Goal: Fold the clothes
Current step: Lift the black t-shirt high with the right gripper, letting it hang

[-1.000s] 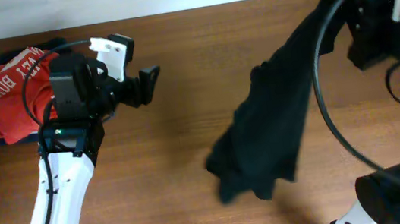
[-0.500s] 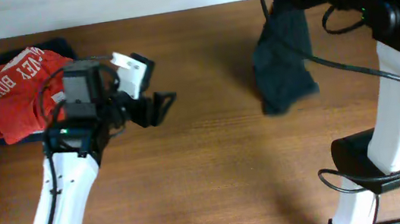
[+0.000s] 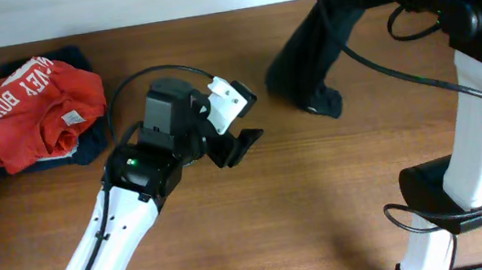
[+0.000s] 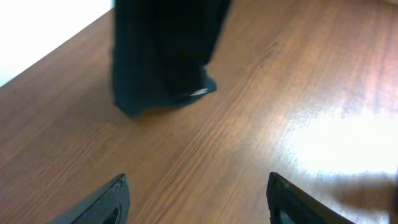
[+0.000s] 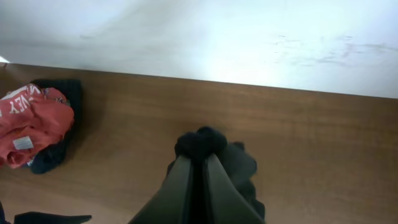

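Overhead, my right gripper [image 5: 200,158] pinches the black fabric garment [image 3: 309,53], seemingly limp and light; my wide-open left gripper [image 3: 241,121] should take its trailing end.

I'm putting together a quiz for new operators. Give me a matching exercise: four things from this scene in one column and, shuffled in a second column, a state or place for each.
Things
1. black garment
2. orange-red shirt
3. left end effector
4. right end effector

States or places
A. open, empty, over the bare table
B. crumpled on a navy-blue garment at the left end
C. shut on dark cloth
D. hanging, lower end in the air above the table

Pairs: 1-D, 2-B, 3-A, 4-C
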### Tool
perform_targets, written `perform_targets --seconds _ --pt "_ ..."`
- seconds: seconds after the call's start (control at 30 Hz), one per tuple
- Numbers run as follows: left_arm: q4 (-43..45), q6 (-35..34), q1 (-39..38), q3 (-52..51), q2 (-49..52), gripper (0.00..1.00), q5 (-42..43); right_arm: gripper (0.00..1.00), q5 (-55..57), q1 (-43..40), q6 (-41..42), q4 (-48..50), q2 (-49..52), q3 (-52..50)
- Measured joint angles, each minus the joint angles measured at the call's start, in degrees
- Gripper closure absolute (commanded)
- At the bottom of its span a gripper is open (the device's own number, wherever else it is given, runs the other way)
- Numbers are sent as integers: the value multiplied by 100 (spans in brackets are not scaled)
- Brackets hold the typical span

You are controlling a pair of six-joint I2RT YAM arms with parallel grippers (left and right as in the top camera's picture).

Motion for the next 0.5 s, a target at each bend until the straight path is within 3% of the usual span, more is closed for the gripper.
perform_targets --seconds 0.23,0.5 --pt "83 -2 28 0 0 31 -105 96 -2 -225 341 118 0 0" --pt "133 -7 28 0 0 31 -111 96 317 -422 1178 1029 -144 0"
